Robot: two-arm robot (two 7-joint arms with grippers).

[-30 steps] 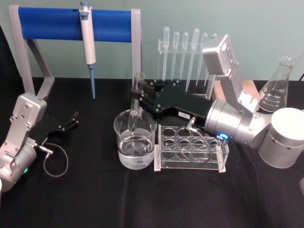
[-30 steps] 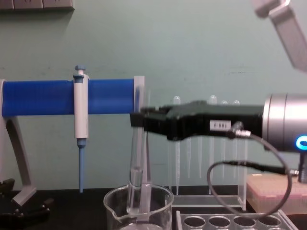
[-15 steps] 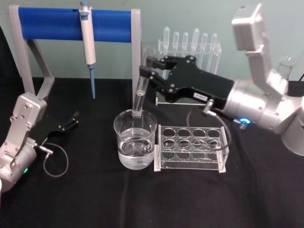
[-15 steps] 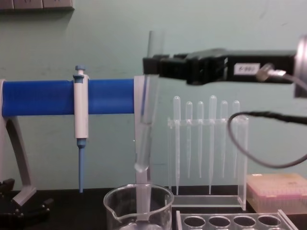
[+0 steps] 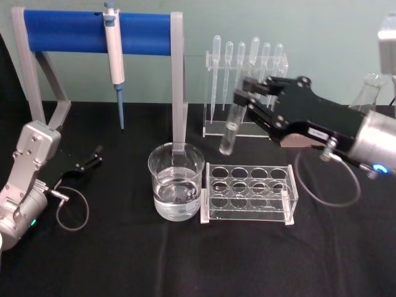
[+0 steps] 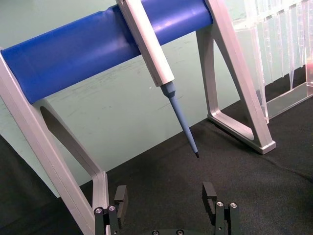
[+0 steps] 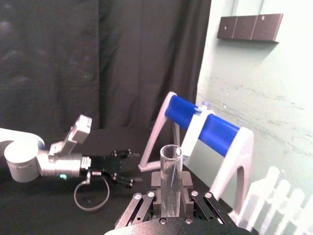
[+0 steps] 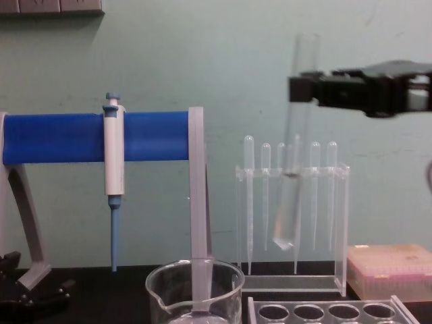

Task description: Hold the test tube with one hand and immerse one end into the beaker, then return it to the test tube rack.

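Clamping the test tube (image 5: 230, 129), the right tool (image 5: 245, 102) hangs clear above the rack (image 5: 249, 193), beside the beaker (image 5: 176, 180).

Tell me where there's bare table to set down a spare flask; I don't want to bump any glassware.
Bare black cloth runs along the front edge of the table, in front of the beaker and the clear rack. The middle is crowded: the right gripper holds the test tube there; the left gripper rests at left.
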